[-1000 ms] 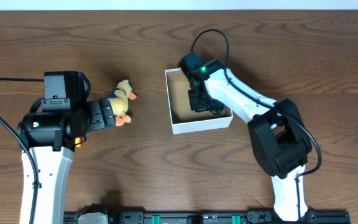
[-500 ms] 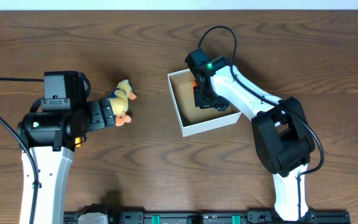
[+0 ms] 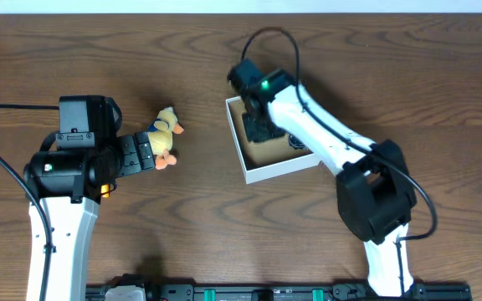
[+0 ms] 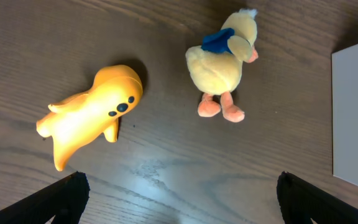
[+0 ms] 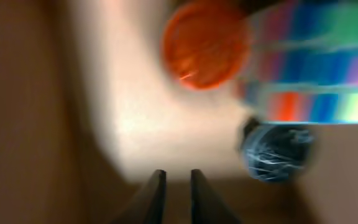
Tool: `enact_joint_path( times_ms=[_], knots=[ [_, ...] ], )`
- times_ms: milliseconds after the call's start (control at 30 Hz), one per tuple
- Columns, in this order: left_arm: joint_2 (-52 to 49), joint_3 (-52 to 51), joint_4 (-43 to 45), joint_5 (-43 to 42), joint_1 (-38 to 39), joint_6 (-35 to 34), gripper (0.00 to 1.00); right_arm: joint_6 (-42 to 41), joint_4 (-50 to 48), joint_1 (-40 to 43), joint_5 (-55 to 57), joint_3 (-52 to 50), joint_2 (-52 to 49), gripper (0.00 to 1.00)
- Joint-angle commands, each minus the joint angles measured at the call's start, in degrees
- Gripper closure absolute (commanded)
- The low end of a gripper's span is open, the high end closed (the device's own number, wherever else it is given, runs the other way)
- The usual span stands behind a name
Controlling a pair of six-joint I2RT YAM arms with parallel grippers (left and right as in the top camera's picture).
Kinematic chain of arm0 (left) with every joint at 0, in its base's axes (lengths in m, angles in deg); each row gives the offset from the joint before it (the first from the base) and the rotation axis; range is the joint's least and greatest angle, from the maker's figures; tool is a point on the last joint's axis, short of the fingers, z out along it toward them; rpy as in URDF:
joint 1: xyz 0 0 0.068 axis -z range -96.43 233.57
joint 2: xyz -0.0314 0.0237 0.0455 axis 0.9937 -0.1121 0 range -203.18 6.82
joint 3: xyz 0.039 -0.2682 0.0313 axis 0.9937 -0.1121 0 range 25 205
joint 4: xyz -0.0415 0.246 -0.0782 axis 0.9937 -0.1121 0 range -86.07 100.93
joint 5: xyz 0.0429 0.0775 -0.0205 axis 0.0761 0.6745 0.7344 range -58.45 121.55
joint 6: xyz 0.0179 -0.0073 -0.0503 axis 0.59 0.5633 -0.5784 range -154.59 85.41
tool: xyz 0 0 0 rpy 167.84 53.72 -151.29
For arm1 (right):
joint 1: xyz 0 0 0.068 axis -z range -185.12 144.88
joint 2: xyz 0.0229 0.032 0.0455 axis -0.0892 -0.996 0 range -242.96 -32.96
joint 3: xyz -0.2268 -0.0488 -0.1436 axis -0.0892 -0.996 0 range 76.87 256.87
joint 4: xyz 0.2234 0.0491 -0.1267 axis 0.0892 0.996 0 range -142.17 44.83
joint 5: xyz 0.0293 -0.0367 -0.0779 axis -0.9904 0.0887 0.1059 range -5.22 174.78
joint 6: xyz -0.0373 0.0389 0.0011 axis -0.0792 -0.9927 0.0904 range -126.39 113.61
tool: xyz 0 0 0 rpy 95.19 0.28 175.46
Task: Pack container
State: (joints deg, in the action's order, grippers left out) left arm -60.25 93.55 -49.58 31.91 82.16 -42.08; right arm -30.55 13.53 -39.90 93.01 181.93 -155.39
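The container [image 3: 279, 172] is a square white box with a brown floor, right of centre; its white wall shows in the left wrist view [image 4: 356, 112]. My right gripper [image 3: 258, 127] is rising out of it, fingers [image 5: 178, 180] close together with nothing between them. Its blurred view shows an orange round thing [image 5: 204, 43], a striped multicolour thing [image 5: 316, 68] and a dark blue ball [image 5: 275, 149] on the box floor. My left gripper [image 3: 153, 152] is open and empty [image 4: 179, 193] over the table, near a yellow duck plush [image 4: 222, 62] [image 3: 167, 132] and an orange toy [image 4: 92, 115].
Black cables run from both arms across the wooden table [image 3: 224, 226]. The orange toy is hidden under my left arm in the overhead view. The duck lies about a hand's width left of the container.
My right gripper has moved toward the box's left rear corner. The box has turned and shifted slightly on the table. The left arm and the two toys have not moved.
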Motion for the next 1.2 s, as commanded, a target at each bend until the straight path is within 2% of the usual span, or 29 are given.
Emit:
enact_joint_path(
  times_ms=[0, 233, 433, 733, 967, 1167],
  knots=[
    [-0.28, 1.05, -0.31, 0.24, -0.24, 0.09, 0.02, -2.95, 2.84, 4.09, 7.08, 5.22, 5.75, 0.88],
    [-0.42, 1.05, 0.11, 0.00, -0.24, -0.17, 0.00, -8.81, 10.95, 17.44, 5.03, 5.29, 8.20, 0.93],
    [-3.26, 1.05, 2.40, -3.45, -0.04, -0.35, 0.11, -6.78, 10.71, 24.98, -3.10, -0.66, 8.17, 0.94],
    [-13.84, 1.05, 9.25, -4.46, 5.51, -0.33, 0.21, -3.34, 5.05, 25.11, -6.60, -10.82, 8.15, 0.92],
    [-22.43, 1.05, 18.49, -4.46, 11.13, -0.31, 0.22, -2.99, 2.47, 24.17, -13.35, -15.50, 8.17, 0.92],
    [-29.24, 1.05, 23.50, -4.46, 14.01, -0.33, 0.22, -2.99, 2.73, 22.51, -14.34, -16.85, 8.15, 0.92]
  ],
)
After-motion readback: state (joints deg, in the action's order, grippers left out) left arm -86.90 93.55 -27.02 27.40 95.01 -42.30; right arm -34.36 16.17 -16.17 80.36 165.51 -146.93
